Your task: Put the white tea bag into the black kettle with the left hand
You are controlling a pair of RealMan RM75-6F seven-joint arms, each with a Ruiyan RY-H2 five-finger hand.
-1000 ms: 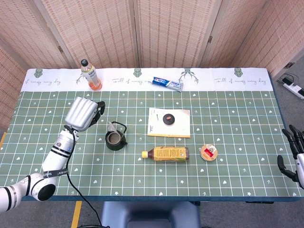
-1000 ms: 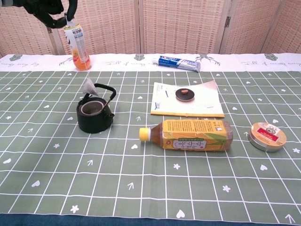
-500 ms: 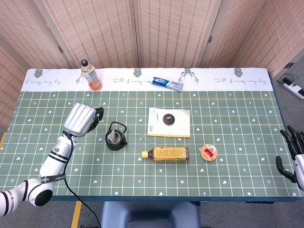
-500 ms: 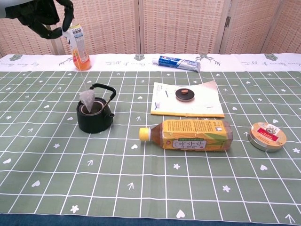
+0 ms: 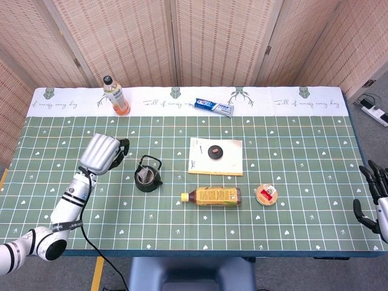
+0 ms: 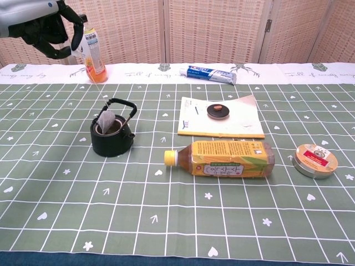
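The black kettle (image 5: pixel 147 179) (image 6: pixel 112 138) stands lidless on the green cloth, left of centre. The white tea bag (image 6: pixel 106 121) (image 5: pixel 143 176) hangs on a thin string, its lower part dipped into the kettle's mouth and its top still above the rim. My left hand (image 5: pixel 103 153) (image 6: pixel 47 27) is raised above and to the left of the kettle and pinches the string's tag. My right hand (image 5: pixel 373 195) is off the table's right edge, fingers apart and holding nothing; the chest view does not show it.
The kettle's lid (image 5: pixel 214 151) (image 6: pixel 217 111) lies on a white booklet (image 5: pixel 229 159). A tea bottle (image 5: pixel 212 196) (image 6: pixel 227 159) lies on its side near the front, beside a round tin (image 5: pixel 265 194) (image 6: pixel 315 160). An orange drink bottle (image 5: pixel 115 96) and a toothpaste tube (image 5: pixel 214 107) are at the back.
My left hand has come down and drawn slightly left. The tea bag has swung from beside the handle over the kettle's mouth and sunk partly into it.
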